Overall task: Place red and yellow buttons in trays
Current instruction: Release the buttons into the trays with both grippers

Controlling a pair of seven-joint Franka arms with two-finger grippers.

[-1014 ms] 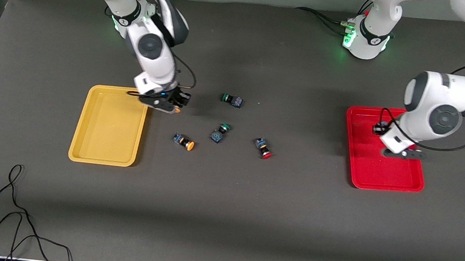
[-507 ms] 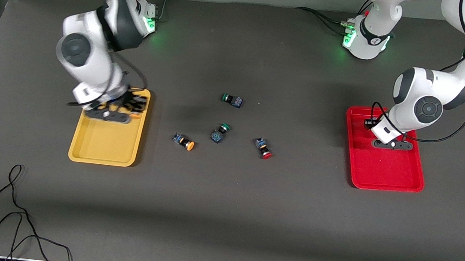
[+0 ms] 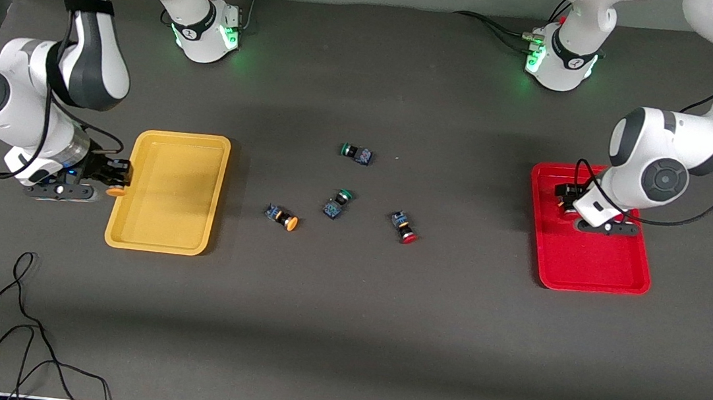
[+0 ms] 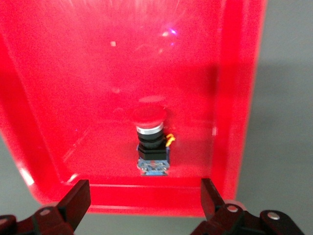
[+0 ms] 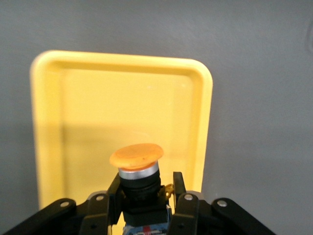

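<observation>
Still loose on the table [image 3: 343, 331] lie 1 yellow button [image 3: 282, 217] and 1 red button [image 3: 404, 226]; my right claw [image 3: 112, 178], clamped on a yellow button [image 5: 137, 157], has swung to the yellow tray [image 3: 163, 242]'s rim, while my left claw [image 3: 567, 200], fingers spread, has left 1 red button [image 4: 149, 134] in the red tray [image 3: 587, 277], so 3 remain.
</observation>
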